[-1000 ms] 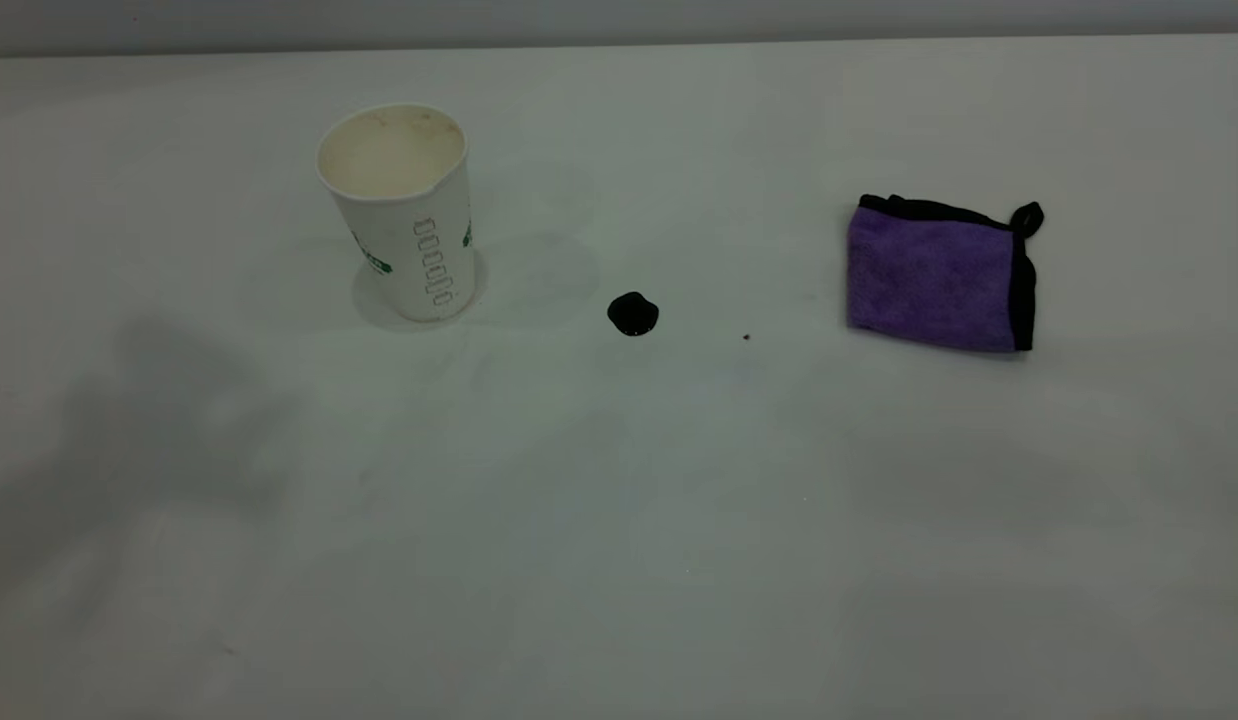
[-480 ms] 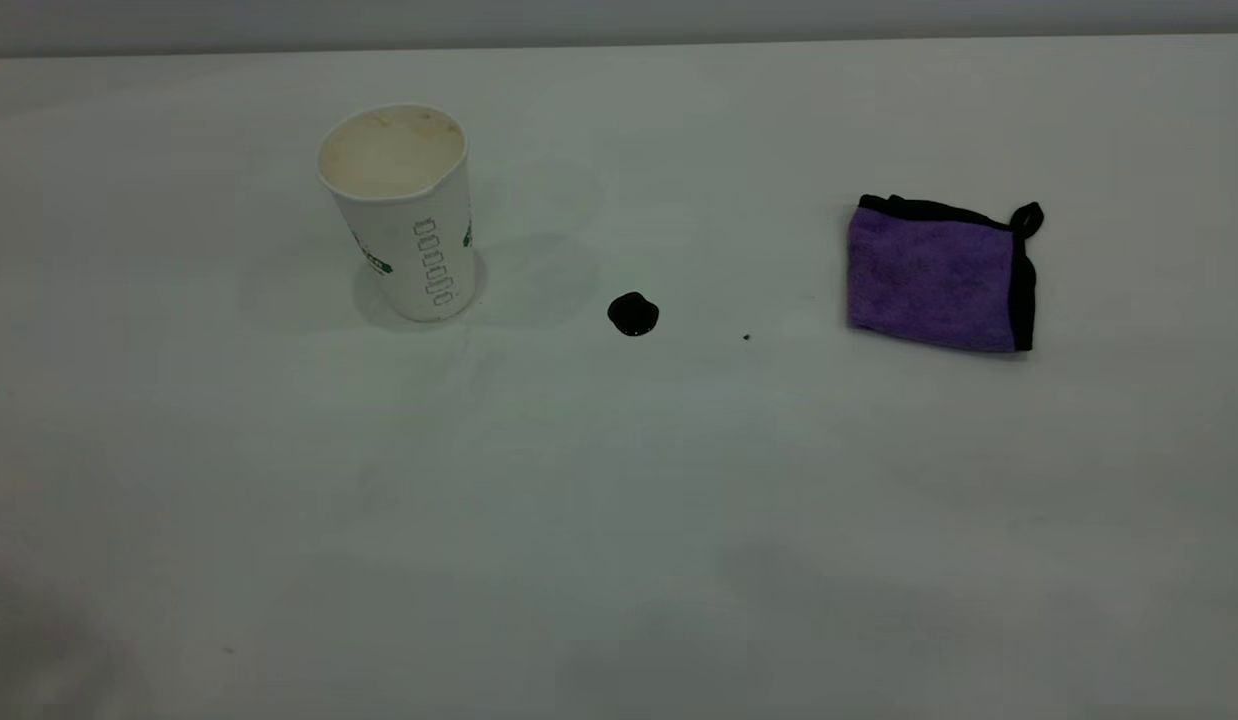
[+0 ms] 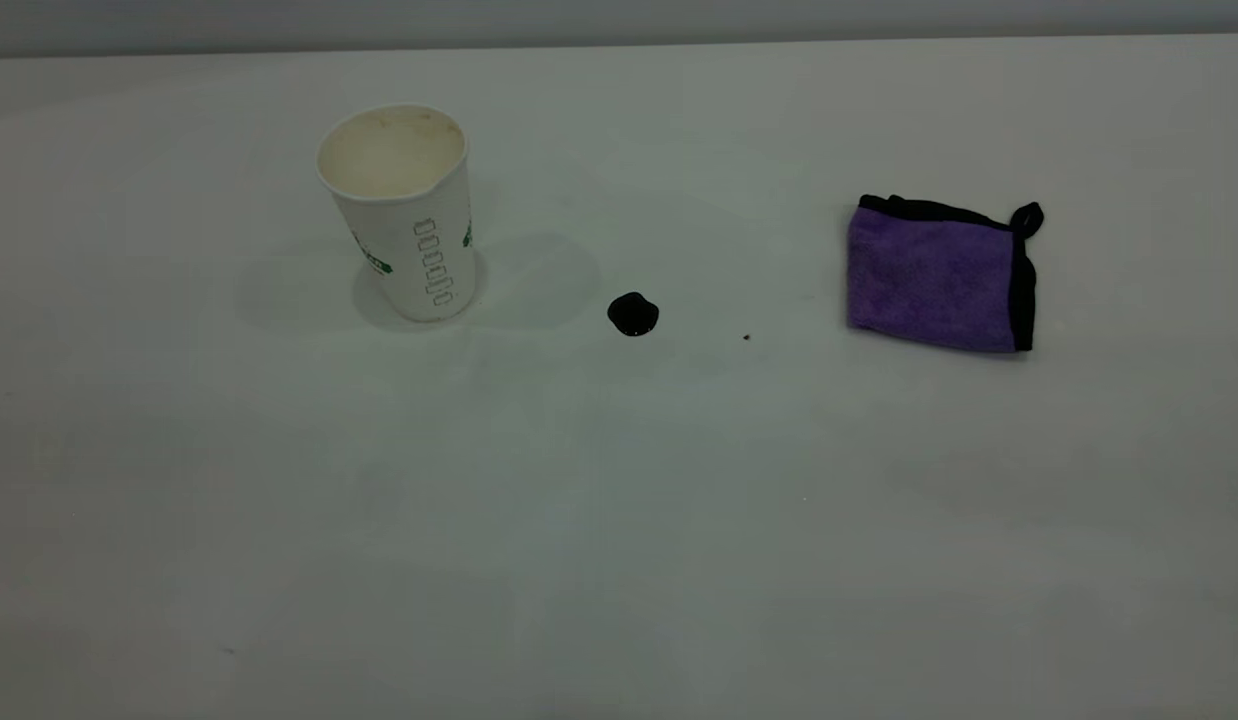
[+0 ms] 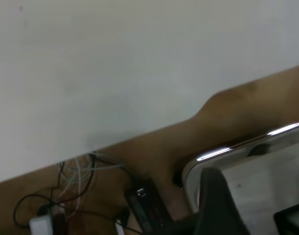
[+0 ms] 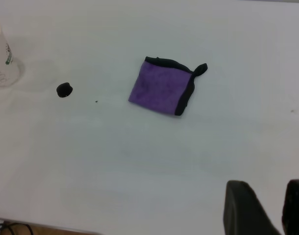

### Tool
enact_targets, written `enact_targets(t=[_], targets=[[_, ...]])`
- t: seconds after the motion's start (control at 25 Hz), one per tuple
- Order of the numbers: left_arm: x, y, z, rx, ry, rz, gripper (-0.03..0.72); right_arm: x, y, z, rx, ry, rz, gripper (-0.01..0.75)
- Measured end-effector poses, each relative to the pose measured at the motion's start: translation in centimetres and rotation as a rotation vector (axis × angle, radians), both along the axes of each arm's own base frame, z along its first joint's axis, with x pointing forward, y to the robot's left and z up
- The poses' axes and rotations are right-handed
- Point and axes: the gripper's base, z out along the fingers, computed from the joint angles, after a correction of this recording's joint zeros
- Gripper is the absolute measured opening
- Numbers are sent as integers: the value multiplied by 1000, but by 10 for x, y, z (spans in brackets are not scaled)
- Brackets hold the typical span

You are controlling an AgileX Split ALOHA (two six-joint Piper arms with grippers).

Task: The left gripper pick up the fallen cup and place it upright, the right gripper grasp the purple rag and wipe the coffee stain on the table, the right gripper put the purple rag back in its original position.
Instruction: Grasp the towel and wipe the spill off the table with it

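Note:
The cup (image 3: 404, 210) stands upright on the table (image 3: 619, 520), at the left; its edge also shows in the right wrist view (image 5: 1, 63). The coffee stain (image 3: 633, 314) lies to the right of it, also in the right wrist view (image 5: 64, 89). The purple rag (image 3: 937, 275) lies folded flat further right, also in the right wrist view (image 5: 161, 88). Neither gripper shows in the exterior view. My left gripper (image 4: 255, 196) is open and empty, beyond the table's edge. My right gripper (image 5: 284, 188) is empty, well short of the rag, its fingers close together.
A tiny dark speck (image 3: 746, 337) lies between the stain and the rag. In the left wrist view the table's edge (image 4: 139, 129) runs across, with brown floor, cables (image 4: 76, 196) and a chrome-rimmed surface (image 4: 247, 147) below it.
The arm shadow on the left of the table has faded and gone from the exterior view. The cup, stain and rag have not moved.

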Motion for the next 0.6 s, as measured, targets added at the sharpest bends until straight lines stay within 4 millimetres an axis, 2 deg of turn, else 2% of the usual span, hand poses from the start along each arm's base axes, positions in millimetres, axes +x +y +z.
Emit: enact_targets(t=[0.12, 0.32, 0.6], targets=[[-12, 2, -13, 0, -45, 4, 469, 0, 0, 0, 0, 0, 0, 239], [-24, 4, -9, -13, -161, 9, 469, 0, 0, 0, 0, -2, 0, 239], [-31, 5, -8, -21, -209, 9, 469, 0, 4, 1, 45, -6, 27, 239]])
